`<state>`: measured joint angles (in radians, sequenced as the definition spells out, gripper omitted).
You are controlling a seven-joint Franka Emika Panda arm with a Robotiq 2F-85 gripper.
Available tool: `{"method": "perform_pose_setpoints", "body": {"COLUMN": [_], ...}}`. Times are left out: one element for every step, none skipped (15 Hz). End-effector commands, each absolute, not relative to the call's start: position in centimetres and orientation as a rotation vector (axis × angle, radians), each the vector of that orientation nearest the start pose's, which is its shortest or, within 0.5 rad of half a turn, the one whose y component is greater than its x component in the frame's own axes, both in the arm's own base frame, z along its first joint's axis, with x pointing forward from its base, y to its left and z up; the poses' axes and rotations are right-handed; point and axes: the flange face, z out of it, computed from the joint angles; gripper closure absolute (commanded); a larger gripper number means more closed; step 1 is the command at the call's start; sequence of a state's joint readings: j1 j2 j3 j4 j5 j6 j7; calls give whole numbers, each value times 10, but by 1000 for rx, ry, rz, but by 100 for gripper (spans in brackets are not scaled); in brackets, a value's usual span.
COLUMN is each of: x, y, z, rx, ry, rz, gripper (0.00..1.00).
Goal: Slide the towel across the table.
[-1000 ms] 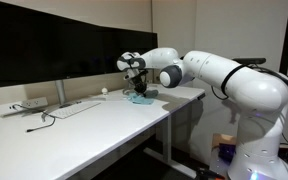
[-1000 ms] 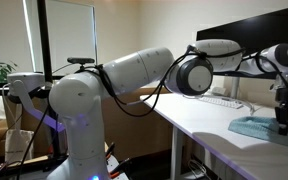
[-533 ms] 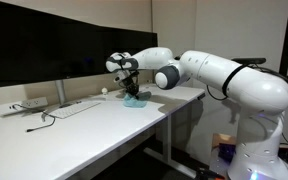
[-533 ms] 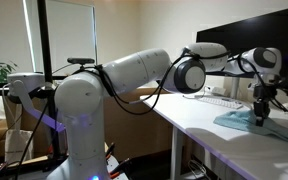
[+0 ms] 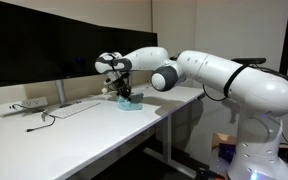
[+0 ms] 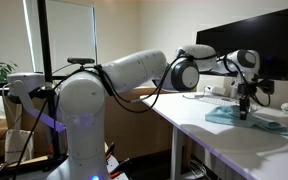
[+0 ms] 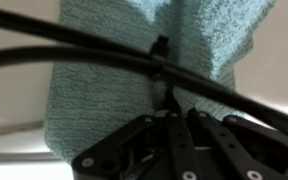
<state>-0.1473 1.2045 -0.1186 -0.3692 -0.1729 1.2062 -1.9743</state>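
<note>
A light blue towel (image 5: 130,103) lies bunched up on the white table (image 5: 84,125), below the monitor; it also shows in an exterior view (image 6: 246,121) and fills the wrist view (image 7: 104,90). My gripper (image 5: 123,96) points down at a tilt and presses on the towel, seen too in an exterior view (image 6: 244,112). In the wrist view the two fingers (image 7: 176,108) are together, tips on the cloth, with no gap between them.
A large black monitor (image 5: 54,40) stands at the back of the table. A keyboard (image 5: 72,108), a power strip (image 5: 14,107) and cables lie to the towel's side. A small white object (image 5: 103,92) sits by the monitor. The table edge drops off near the robot base (image 5: 249,140).
The gripper has moved along the table toward the monitor and keyboard, dragging the towel with it. The fingers stay shut and pressed down.
</note>
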Motion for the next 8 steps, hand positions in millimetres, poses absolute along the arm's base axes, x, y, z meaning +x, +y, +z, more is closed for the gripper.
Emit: {"method": "perform_pose_setpoints", "body": {"x": [739,741,742,744,745,746,747,748], "y": [-137,-127,-118,-108,-98,-87,-76,-65], "z": [324,323,323,322,322,322,322,322], "rx": [1936,1886,1834,1788,1738,1698,1662,1630], "ry": [2646,2683,2720,2753,2785,2812,2837,2857], "rz": [-707,-710,-712,-713,-715,-713,-709,-705], "gripper": [91,91,91,91,91,91,91,91]}}
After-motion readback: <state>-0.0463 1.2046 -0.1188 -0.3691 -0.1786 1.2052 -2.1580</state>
